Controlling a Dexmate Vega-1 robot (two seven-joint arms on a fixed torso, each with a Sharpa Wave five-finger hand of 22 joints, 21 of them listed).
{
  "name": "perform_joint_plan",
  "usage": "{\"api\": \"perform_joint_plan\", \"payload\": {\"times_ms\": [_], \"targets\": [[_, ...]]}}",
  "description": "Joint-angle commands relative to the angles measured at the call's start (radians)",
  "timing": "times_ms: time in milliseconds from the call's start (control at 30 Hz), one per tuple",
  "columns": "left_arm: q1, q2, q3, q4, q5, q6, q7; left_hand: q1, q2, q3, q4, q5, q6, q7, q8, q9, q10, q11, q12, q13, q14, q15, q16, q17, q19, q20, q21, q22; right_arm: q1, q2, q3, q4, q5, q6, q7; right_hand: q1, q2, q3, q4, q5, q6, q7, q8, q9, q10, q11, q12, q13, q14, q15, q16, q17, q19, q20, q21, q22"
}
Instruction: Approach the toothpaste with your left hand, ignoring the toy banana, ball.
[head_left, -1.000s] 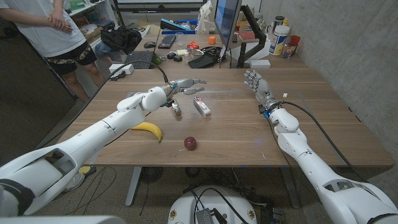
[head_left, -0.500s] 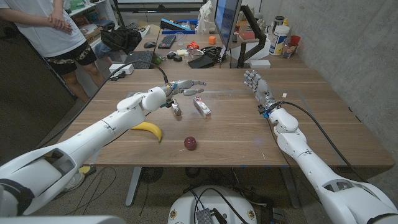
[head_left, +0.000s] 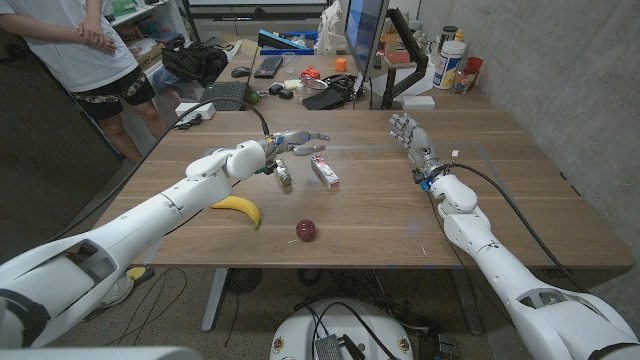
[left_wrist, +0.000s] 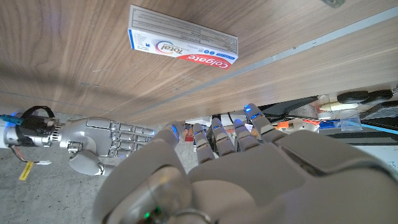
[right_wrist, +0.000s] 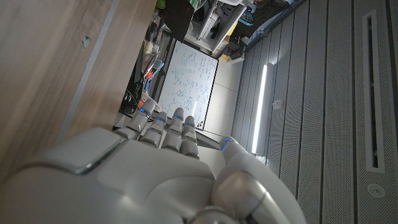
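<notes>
Above toothpaste: left hand hovering, fingers spread.

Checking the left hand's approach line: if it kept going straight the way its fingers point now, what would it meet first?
Probably not the toothpaste box: the left hand points across the table with the box well below its fingertips. It would pass above the box; what it would meet first is unclear.

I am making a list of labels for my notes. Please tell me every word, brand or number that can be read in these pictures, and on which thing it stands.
"Colgate": on the red band of the toothpaste box, left wrist view.
"Total": beside it on the same box.
Fine print on the box's white side: too small to read.
Whiteboard writing, right wrist view: too blurred to read.
Bottles behind the table, head view: labels too small to read.
</notes>
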Motion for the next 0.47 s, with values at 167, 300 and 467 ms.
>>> {"api": "perform_joint_plan", "payload": {"times_ms": [167,300,467], "targets": [[-0.004,0.010,0.003,0.002,0.005,0.000,-0.035,0.013,0.002,0.003,-0.008,0.004,0.009,-0.001,0.007,0.005,0.007,0.003,-0.001,0.005,0.004,-0.103,0.007,0.003,0.004,-0.004,-0.002,0.005,-0.024,0.000,-0.007,-0.042,-0.010,-0.005,-0.025,-0.008,0.040,0.005,-0.001,0.005,0.007,0.000,0.006,0.004,0.007,-0.003,0.000,0.005,0.008,0.005,0.001,0.001,0.003,-0.054,0.000,0.004],[-0.008,0.008,0.006,0.012,0.004,-0.008,-0.039,0.014,0.004,0.003,-0.008,0.003,0.011,-0.001,0.007,0.005,0.007,0.004,-0.002,0.005,0.005,-0.104,0.006,0.003,0.004,-0.004,-0.003,0.005,-0.037,-0.002,-0.005,-0.055,-0.010,-0.009,-0.036,-0.007,0.039,0.005,-0.002,0.005,0.007,0.000,0.006,0.004,0.007,-0.004,0.000,0.005,0.008,0.005,0.000,0.001,0.003,-0.053,-0.001,0.004],[-0.020,0.007,0.014,0.025,0.011,-0.020,-0.055,0.016,0.005,0.003,-0.008,0.002,0.014,-0.001,0.006,0.005,0.008,0.003,-0.003,0.005,0.006,-0.105,0.006,0.003,0.004,-0.005,-0.003,0.005,-0.052,-0.005,-0.003,-0.075,-0.016,-0.006,-0.054,-0.007,0.039,0.005,-0.003,0.005,0.007,0.000,0.006,0.004,0.008,-0.003,0.000,0.005,0.008,0.005,0.000,0.001,0.004,-0.053,-0.002,0.004]]}}
